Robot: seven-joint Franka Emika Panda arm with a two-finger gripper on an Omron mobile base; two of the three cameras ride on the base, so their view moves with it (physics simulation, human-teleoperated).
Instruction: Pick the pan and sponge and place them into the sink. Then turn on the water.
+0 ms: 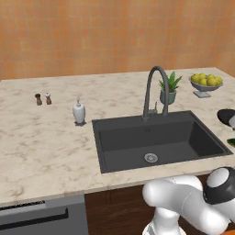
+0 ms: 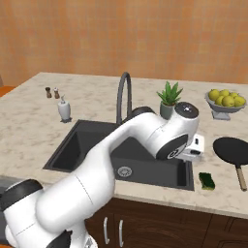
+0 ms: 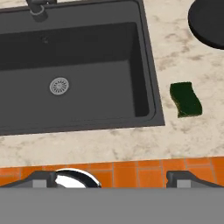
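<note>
Small round black pan (image 2: 231, 147) with light wooden handle, right of sink (image 2: 72, 145), dark green sponge (image 3: 186, 99) nearer, gripper (image 3: 112, 179) wide open, empty, fingertips partly cut off

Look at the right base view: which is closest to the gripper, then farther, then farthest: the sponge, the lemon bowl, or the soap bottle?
1. Sponge, just below the gripper, right of the sink.
2. Lemon bowl, back right on the counter.
3. Soap bottle, far left, beyond the sink.

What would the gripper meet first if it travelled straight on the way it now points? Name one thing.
Probably the marble counter along the sink's front rim; the gripper looks down there. The sponge lies to one side. Depth is unclear.
</note>
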